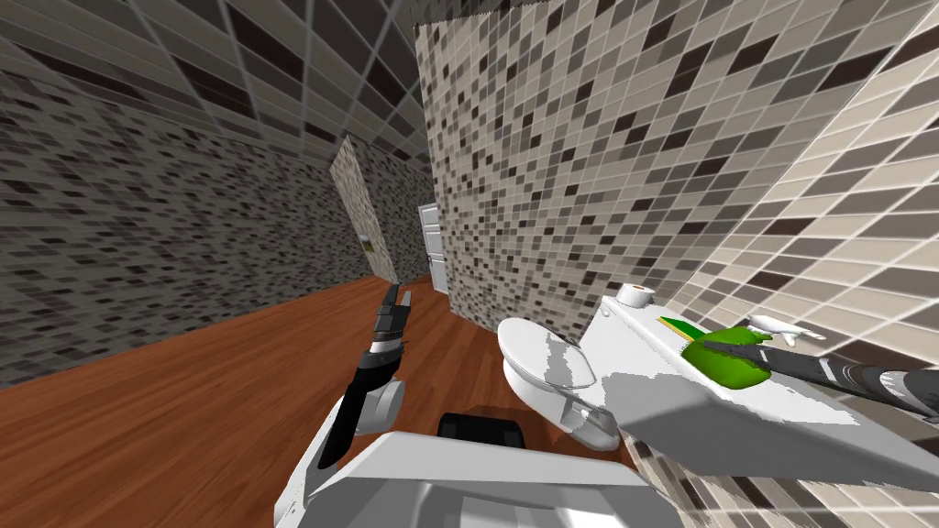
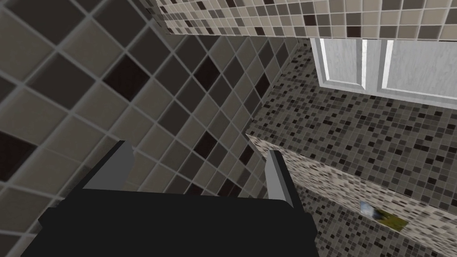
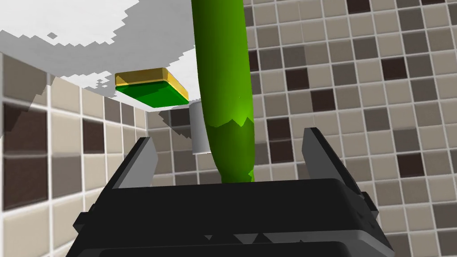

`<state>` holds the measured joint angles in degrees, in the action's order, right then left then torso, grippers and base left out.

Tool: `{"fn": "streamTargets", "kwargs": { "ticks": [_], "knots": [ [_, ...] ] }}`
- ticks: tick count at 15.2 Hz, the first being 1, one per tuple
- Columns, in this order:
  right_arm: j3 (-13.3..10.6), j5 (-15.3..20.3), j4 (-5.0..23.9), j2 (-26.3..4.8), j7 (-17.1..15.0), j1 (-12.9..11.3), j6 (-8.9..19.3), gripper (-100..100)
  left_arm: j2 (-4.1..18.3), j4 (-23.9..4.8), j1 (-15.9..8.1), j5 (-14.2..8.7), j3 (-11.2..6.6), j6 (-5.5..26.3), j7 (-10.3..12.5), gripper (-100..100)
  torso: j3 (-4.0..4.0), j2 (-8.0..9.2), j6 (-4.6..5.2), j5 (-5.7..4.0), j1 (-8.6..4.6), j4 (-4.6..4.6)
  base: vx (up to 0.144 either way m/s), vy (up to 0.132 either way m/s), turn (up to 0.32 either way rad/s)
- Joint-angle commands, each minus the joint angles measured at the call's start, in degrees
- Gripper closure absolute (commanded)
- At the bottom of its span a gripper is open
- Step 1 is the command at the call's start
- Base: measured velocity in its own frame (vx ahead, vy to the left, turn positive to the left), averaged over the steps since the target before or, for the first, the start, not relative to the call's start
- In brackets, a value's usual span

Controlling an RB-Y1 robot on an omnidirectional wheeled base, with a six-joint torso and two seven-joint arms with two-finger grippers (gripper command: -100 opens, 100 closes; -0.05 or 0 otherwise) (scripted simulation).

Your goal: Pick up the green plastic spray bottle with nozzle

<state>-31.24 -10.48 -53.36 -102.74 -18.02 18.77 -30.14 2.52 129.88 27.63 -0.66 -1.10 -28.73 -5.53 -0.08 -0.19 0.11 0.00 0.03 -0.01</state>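
The left arm [image 1: 367,385] reaches forward over the wooden floor [image 1: 183,394], at about 9 o'clock from the toilet. The left hand [image 1: 393,302] is empty, and its wrist view shows its two fingers [image 2: 120,156] set wide apart. To the right of it stands a white toilet [image 1: 536,353] against a wall of small mosaic tiles [image 1: 568,165]. At 3 o'clock from the bowl lies a flat white surface [image 1: 660,390] that carries three things in a row. A toilet roll [image 1: 633,294] sits at the far end, then a flat green and yellow sponge [image 1: 680,325], then the green spray bottle [image 1: 724,362]. What the bottle holds cannot be told. A small white piece [image 1: 779,326] juts out at 1 o'clock from the bottle. The right arm [image 1: 862,380] comes in from 3 o'clock, stretched nearly level along the tiled wall, with the right hand [image 1: 747,351] at the bottle. In the right wrist view the bottle's green body [image 3: 223,67] runs out from the hand's dark block between the two fingers [image 3: 145,156]. That hand is spread wide, with a gap on each side of the bottle and neither finger pressing it. The sponge and the roll lie beyond the bottle.
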Motion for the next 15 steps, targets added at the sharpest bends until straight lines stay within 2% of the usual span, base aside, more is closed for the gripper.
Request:
{"fn": "streamTargets", "kwargs": {
  "ticks": [1, 4, 6, 7, 8, 11, 12, 13, 14, 15],
  "knots": [
    [1.2, 0.7, 0.3, 0.7, 2.5, 0.5, -2.7, -100, 0.0, 0.0, 0.0, 0.0, 0.0, 0.0, 0.0, 0, 0.0, 0.0, 0.0, 0.0, 0.0, 0.0, 0.229, -0.011, -0.486],
    [2.0, 1.1, 0.4, 1.2, 3.9, 0.8, -4.2, -100, 0.0, 0.0, 0.0, 0.0, 0.0, 0.0, 0.0, 0, -0.42, -0.72, -0.03, 0.0, 0.04, -0.17, 0.273, 0.02, -0.317],
    [3.5, 1.8, 0.7, 2.0, 6.7, 1.4, -7.2, -100, 0.0, 0.0, 0.0, 0.0, 0.0, 0.0, 0.0, 0, -0.49, -0.81, -0.07, -0.02, -0.01, -0.21, 0.262, 0.01, -0.356],
    [3.5, 1.8, 0.7, 2.0, 6.8, 1.4, -7.2, -100, 0.0, 0.0, 0.0, 0.0, -0.01, 0.0, 0.0, 0, -0.51, -0.85, 0.01, -0.02, -0.05, -0.21, 0.248, 0.018, -0.346],
    [3.5, 1.8, 0.7, 2.0, 6.8, 1.4, -7.2, -100, 0.0, 0.0, 0.0, 0.0, -0.01, 0.0, 0.0, 0, -0.5, -0.82, -0.06, -0.02, -0.05, -0.22, 0.179, 0.025, -0.082],
    [5.1, 2.5, 1.0, 2.8, 9.7, 2.1, -10.2, -100, 0.0, 0.0, 0.0, 0.0, -0.01, 0.0, 0.0, 0, -0.35, -0.56, -0.08, -0.03, -0.12, -0.16, 0.176, 0.017, -0.233],
    [5.1, 2.5, 1.0, 2.8, 9.7, 2.1, -10.2, -100, 0.0, 0.0, 0.0, 0.0, -0.01, 0.0, 0.0, 0, -0.34, -0.56, -0.03, -0.04, -0.08, -0.15, 0.19, 0.049, -0.269],
    [5.9, 2.8, 1.1, 3.3, 11.1, 2.4, -11.8, -100, 0.0, 0.0, 0.0, 0.0, 0.0, 0.0, 0.0, 0, -0.35, -0.56, -0.07, -0.02, -0.03, -0.16, 0.201, 0.048, -0.291],
    [6.6, 3.2, 1.2, 3.7, 12.5, 2.8, -13.2, -100, 0.0, 0.0, 0.0, 0.0, -0.01, 0.0, 0.0, 0, -0.36, -0.59, -0.05, -0.01, -0.01, -0.16, 0.286, 0.045, -0.442],
    [6.6, 3.2, 1.2, 3.7, 12.5, 2.8, -13.3, -100, 0.0, 0.0, 0.0, 0.0, -0.01, 0.0, 0.0, 0, -0.44, -0.76, 0.01, 0.0, -0.01, -0.18, 0.279, 0.063, -0.314]
  ]
}}
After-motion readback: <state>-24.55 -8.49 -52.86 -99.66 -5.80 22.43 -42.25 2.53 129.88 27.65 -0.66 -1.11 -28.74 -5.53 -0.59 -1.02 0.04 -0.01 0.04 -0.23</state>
